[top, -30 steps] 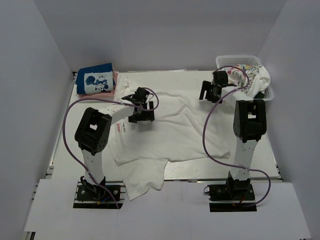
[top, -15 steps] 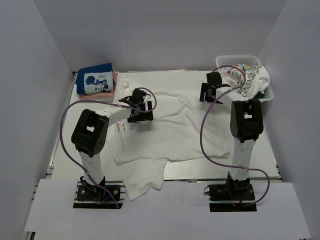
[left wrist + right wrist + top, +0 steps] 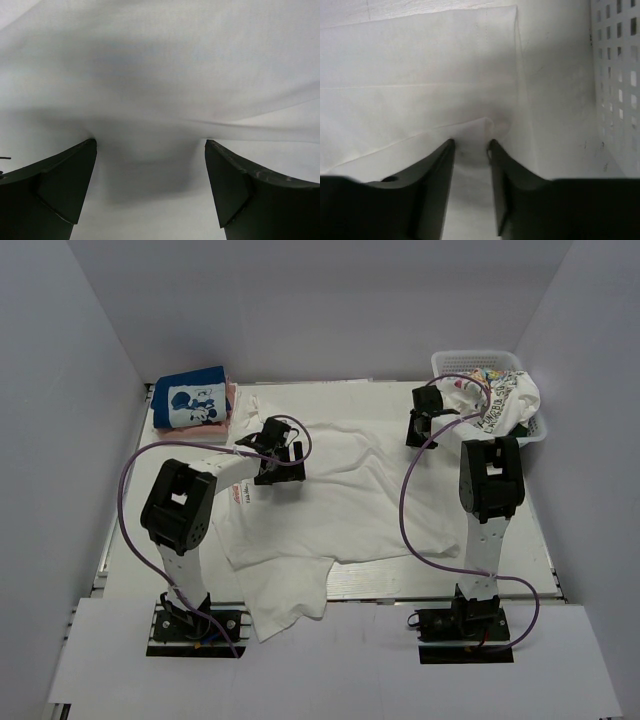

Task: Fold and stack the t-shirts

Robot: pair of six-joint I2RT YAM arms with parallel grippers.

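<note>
The white shirt (image 3: 340, 500) lay spread over most of the surface (image 3: 525, 540), with one part hanging over the near edge. The right claw (image 3: 471, 150) stood at the shirt's far right corner, just beside the basket (image 3: 450, 362). Its jaws were narrow, with a small pucker of cloth pinched between them. The left claw (image 3: 150, 185) stood wide just left of the middle, its fingers pressed onto flat cloth and gripping nothing.

The pinch looked shallow, so the cloth might slip free on a lift. It might also have caught only the top layer, which would peel the shirt apart rather than fold it. With the basket wall so near, a sideways move could knock it or snag the printed shirt (image 3: 505, 400) draped over its rim.

If the right claw pulled while the left only pressed, the cloth would likely drag and skew. The overhanging part could tug the rest toward the near edge. The blue shirt (image 3: 192, 402) sat folded at the far left corner, close enough for a swept fold to disturb it.
</note>
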